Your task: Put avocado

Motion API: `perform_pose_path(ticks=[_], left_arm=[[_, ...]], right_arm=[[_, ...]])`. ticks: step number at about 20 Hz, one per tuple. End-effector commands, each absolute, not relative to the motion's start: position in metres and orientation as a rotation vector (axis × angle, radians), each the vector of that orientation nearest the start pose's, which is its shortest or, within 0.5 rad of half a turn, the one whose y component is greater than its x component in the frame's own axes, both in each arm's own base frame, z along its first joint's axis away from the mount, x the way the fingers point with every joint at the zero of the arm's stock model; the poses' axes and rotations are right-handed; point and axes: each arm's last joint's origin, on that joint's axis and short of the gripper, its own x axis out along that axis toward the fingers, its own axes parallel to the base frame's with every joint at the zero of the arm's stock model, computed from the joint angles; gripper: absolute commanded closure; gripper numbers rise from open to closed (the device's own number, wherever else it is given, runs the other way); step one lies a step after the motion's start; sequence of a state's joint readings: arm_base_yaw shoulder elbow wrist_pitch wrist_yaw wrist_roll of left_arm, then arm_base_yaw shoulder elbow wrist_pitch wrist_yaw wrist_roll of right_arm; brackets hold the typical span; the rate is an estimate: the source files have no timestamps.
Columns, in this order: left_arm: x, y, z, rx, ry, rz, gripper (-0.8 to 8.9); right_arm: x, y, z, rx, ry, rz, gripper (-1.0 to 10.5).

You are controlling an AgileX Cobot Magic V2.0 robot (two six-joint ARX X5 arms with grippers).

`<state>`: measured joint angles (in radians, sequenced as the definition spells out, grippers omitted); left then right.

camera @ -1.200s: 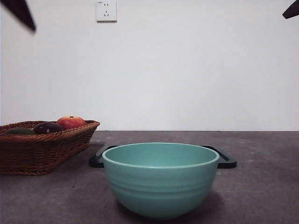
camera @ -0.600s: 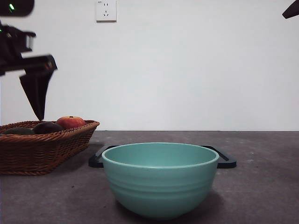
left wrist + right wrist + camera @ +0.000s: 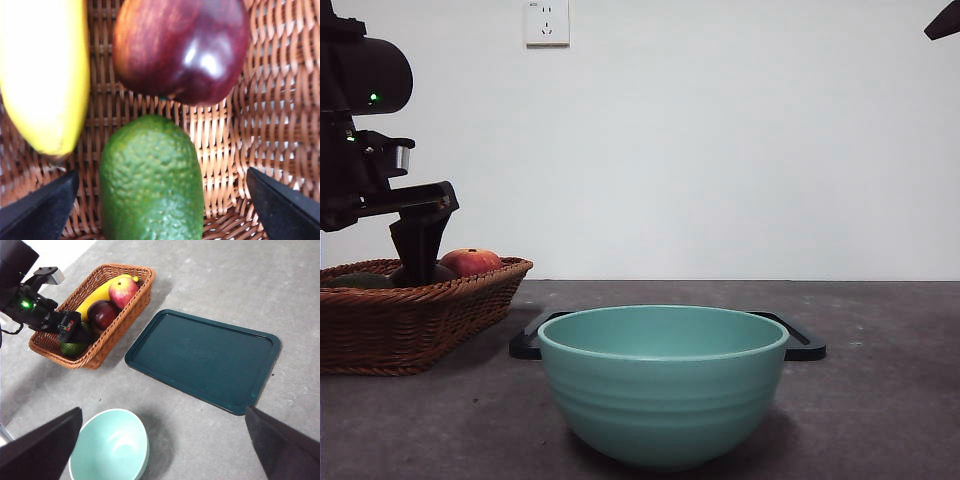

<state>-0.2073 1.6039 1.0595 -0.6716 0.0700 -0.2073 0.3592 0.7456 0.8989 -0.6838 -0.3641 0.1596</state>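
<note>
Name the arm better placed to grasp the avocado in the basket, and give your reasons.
Left. The left gripper is down in the wicker basket, jaws open on either side of the avocado. The right gripper hangs high over the table near the teal bowl and dark tray, away from the basket.

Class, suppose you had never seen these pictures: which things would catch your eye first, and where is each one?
Most striking is the left pincer, open and lowered into the wicker basket, its jaws either side of the green avocado. Beside the avocado lie a dark purple fruit and a yellow banana. Nearest the front camera stands a mint-green bowl, with a dark tray behind it.
</note>
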Motion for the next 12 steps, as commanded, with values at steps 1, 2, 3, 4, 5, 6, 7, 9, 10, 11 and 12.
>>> perform_pose_path(ticks=[1, 2, 3, 4, 5, 6, 7, 9, 10, 11, 12], left_arm=[[0.3028, -0.0663, 0.1982, -0.093, 1.241, -0.12, 2.9], [0.3033, -0.0664, 0.1968, -0.092, 1.246, -0.119, 3.22], [0.3037, -0.0665, 0.1955, -0.092, 1.25, -0.118, 3.28], [0.3042, -0.0666, 0.1939, -0.091, 1.255, -0.117, 3.29], [0.3044, -0.0667, 0.1925, -0.09, 1.261, -0.117, 3.6], [0.3048, -0.0666, 0.1917, -0.09, 1.264, -0.116, 3.98], [0.305, -0.0667, 0.1917, -0.087, 1.261, -0.119, 4.61], [0.3053, -0.0667, 0.1923, -0.083, 1.259, -0.122, 5.97], [0.3052, -0.0667, 0.1926, -0.083, 1.262, -0.121, 6.17], [0.3047, -0.0666, 0.1933, -0.082, 1.271, -0.12, 6.23], [0.3043, -0.0666, 0.1949, -0.078, 1.28, -0.122, 6.23]], right_arm=[[0.1283, 0.06, 0.3372, 0.14, 0.571, 0.675, 4.2], [0.1283, 0.06, 0.3372, 0.139, 0.571, 0.675, 4.2], [0.1283, 0.06, 0.3372, 0.14, 0.571, 0.675, 4.2], [0.1283, 0.06, 0.3372, 0.14, 0.571, 0.675, 4.2], [0.1283, 0.06, 0.3372, 0.14, 0.571, 0.675, 4.2], [0.1283, 0.06, 0.3372, 0.14, 0.571, 0.675, 4.2], [0.1283, 0.06, 0.3372, 0.14, 0.571, 0.675, 4.2], [0.1283, 0.06, 0.3372, 0.139, 0.571, 0.675, 4.2], [0.1283, 0.06, 0.3372, 0.14, 0.571, 0.675, 4.2], [0.1283, 0.06, 0.3372, 0.139, 0.571, 0.675, 4.2], [0.1283, 0.06, 0.3372, 0.139, 0.571, 0.675, 4.2]])
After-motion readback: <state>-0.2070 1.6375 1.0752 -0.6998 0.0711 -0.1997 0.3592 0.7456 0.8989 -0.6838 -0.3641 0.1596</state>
